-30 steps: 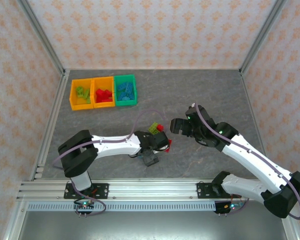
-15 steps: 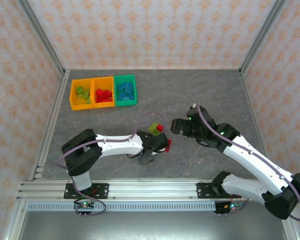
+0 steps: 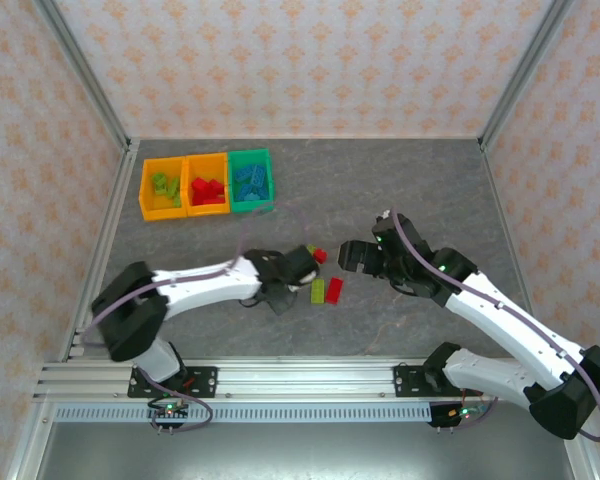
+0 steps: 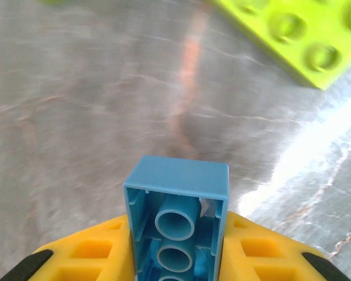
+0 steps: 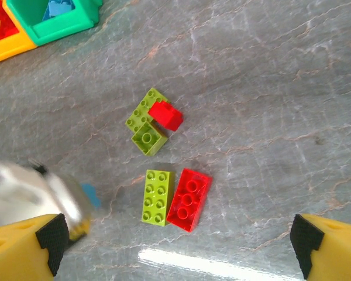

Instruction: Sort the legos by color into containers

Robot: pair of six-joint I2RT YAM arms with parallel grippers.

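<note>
One blue lego (image 4: 176,175) — clamped in left pincer (image 4: 176,225) | right pincer (image 5: 175,249) spread wide

Left wrist view: blue brick (image 4: 176,222) cropped by the bottom edge, lower end unseen. Yellow fingers (image 4: 88,254) of the left gripper (image 4: 176,234) flanking it are cropped too. Lime brick (image 4: 292,35), beyond and right of the blue brick, runs off the top and right edges.

Right wrist view: left arm (image 5: 44,193), just left of the blue brick, is blurred and covers most of it.

Overhead: bricks inside the bins (image 3: 207,183) too small to count.
</note>
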